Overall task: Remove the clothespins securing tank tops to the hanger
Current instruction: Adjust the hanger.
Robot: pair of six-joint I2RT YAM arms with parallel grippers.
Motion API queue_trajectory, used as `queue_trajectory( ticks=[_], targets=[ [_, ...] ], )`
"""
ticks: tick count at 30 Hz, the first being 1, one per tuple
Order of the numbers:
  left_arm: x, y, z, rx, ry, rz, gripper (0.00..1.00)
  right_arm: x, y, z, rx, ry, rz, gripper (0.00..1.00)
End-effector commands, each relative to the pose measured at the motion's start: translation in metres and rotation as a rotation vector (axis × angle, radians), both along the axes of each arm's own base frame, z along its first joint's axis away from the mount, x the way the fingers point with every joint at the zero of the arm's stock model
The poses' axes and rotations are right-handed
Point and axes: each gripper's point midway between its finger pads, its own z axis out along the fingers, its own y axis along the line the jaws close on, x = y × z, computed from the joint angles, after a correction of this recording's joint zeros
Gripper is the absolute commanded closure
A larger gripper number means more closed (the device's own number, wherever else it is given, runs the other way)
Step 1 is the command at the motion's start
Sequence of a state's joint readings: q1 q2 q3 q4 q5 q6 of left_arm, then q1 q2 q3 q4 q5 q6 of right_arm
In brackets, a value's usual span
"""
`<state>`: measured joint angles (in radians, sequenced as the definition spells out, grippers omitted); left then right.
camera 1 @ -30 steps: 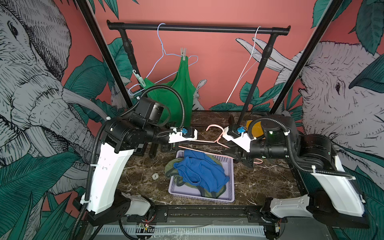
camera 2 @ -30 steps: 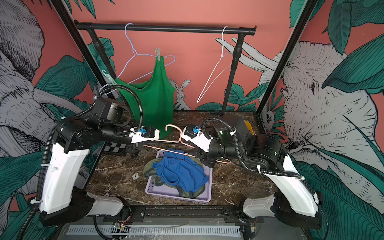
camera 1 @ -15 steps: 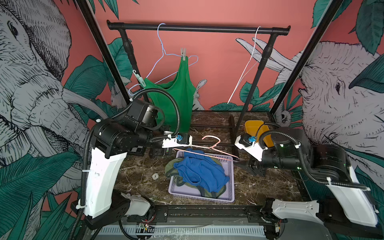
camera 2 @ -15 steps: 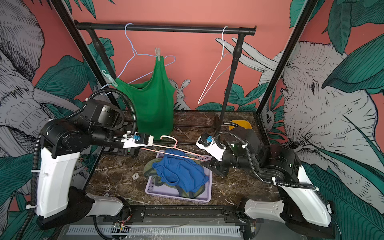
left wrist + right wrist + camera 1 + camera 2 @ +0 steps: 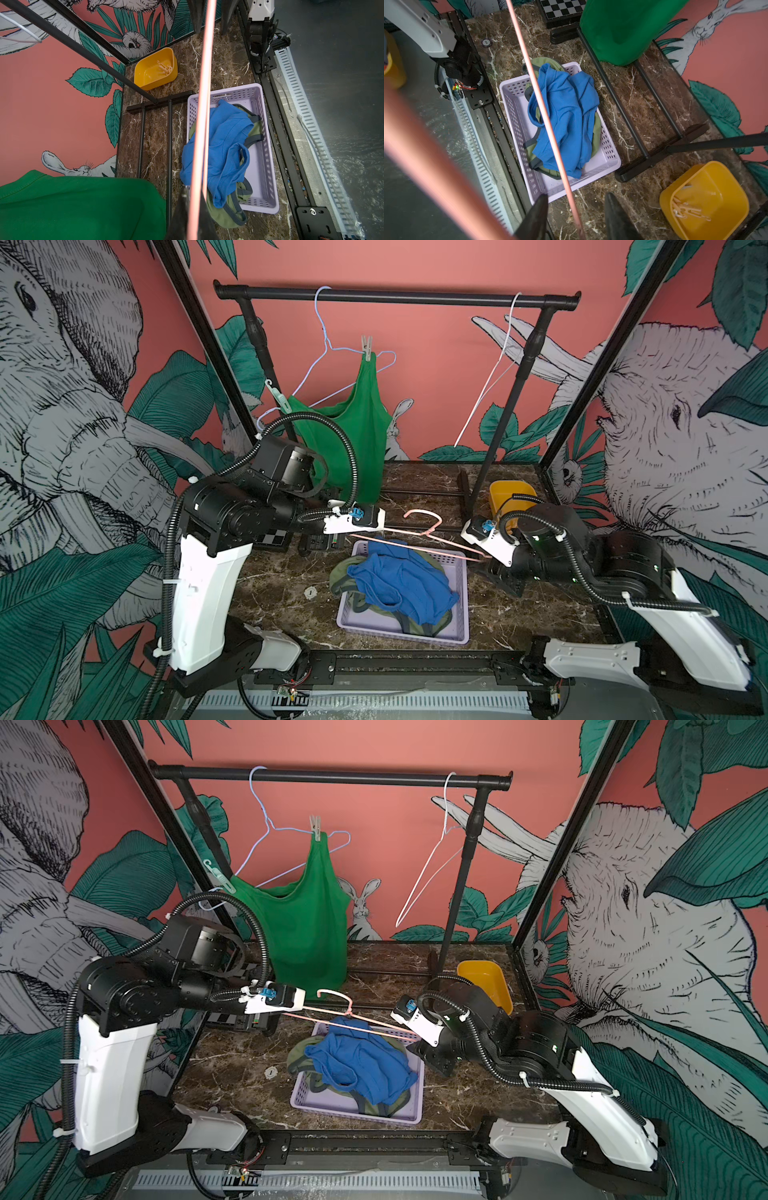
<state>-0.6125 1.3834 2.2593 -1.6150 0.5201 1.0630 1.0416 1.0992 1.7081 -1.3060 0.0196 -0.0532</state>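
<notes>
Two clothespins [image 5: 366, 344] hold the green top [image 5: 357, 427] up behind the basket [image 5: 386, 630]. Over the basket, left gripper [image 5: 194, 212] pinches the empty pink hanger [image 5: 204, 83] level. Right gripper [image 5: 575, 198] sits loose around its wire, maybe ready to let go.

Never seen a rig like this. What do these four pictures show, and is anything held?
Two robot arms stand at a marble table, each ending in a two-fingered gripper. Two pictures look down on the whole scene; two come from cameras on the arms' wrists. On the table: a lilac basket holding a blue top over an olive top, and a yellow bin of loose clothespins. A green tank top hangs pinned to a pale blue hanger by a beige clothespin and a mint clothespin. The left gripper is shut on a pink hanger; the right gripper is open around its wire.
</notes>
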Motion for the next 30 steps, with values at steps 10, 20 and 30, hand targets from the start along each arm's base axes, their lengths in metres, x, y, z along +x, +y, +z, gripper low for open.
queue_trajectory(
  ticks=[10,20,30],
  targets=[
    [0.016,-0.011,0.012,-0.096,0.023,0.081,0.48,-0.007,-0.006,0.006,0.025,-0.004,0.01,1.0],
    [0.091,0.004,0.068,-0.228,-0.215,0.453,0.01,-0.005,0.0,0.021,0.054,-0.007,0.007,1.0],
    [0.123,0.062,0.149,-0.42,-0.463,0.847,0.01,0.035,0.017,0.071,0.161,-0.038,-0.219,1.0]
  ],
)
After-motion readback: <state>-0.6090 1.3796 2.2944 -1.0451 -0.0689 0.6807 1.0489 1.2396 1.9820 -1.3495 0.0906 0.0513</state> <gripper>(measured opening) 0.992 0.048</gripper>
